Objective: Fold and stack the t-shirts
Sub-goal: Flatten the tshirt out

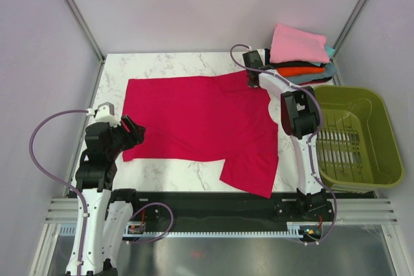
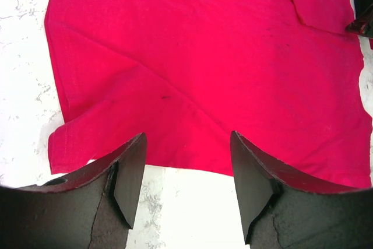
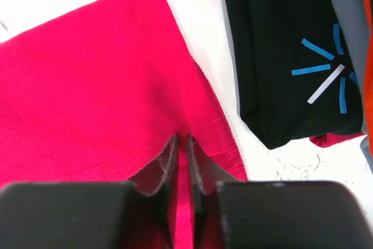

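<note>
Crimson t-shirt (image 1: 194,117) lies spread across the middle of the worktop (image 1: 168,63). Your right hand (image 3: 182,161) is clamped on its hem near the far right corner. Your left hand (image 2: 186,173) hangs apart over the near left hem. Pull unevenly and that thin pinch could slip, or sweep cloth into the folded stack (image 1: 301,59). Olive basket (image 1: 381,159) at the right edge holds nothing.

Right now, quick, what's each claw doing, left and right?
Left claw: open, holding nothing.
Right claw: closed on the edge of the red t-shirt.
</note>
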`<move>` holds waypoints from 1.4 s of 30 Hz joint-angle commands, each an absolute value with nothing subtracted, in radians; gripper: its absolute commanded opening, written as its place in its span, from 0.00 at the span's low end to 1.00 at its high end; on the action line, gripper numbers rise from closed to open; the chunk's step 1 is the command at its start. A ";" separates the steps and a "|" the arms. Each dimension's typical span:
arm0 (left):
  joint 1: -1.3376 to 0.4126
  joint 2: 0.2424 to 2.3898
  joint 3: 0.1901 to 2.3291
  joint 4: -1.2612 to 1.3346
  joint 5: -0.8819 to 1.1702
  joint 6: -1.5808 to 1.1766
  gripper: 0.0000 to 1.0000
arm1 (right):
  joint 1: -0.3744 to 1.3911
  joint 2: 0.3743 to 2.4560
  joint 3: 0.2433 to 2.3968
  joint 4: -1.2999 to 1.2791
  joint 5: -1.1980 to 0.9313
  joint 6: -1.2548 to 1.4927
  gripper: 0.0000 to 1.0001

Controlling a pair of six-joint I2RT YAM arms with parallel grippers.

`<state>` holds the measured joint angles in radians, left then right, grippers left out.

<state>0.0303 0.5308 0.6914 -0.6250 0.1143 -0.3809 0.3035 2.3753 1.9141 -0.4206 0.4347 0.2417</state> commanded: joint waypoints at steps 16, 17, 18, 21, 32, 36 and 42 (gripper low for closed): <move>0.028 0.531 0.690 -0.586 0.115 -0.390 0.66 | 0.296 2.290 1.956 -0.414 0.374 0.267 0.00; 0.026 0.531 0.690 -0.584 0.115 -0.390 0.66 | 0.296 2.272 1.962 -0.414 0.365 0.273 0.00; 0.028 0.531 0.690 -0.584 0.117 -0.388 0.66 | 0.298 2.263 1.965 -0.413 0.354 0.276 0.00; 0.026 0.531 0.690 -0.584 0.115 -0.390 0.66 | 0.296 2.243 1.989 -0.413 0.319 0.290 0.00; 0.011 0.540 0.689 -0.584 0.107 -0.388 0.67 | 0.276 2.501 2.364 -0.344 0.212 0.421 0.00; -0.024 0.545 0.689 -0.586 0.101 -0.387 0.67 | 0.233 2.660 2.455 0.079 0.232 0.658 0.00; -0.026 0.540 0.692 -0.589 0.094 -0.388 0.67 | 0.213 2.862 2.603 0.412 0.220 0.867 0.98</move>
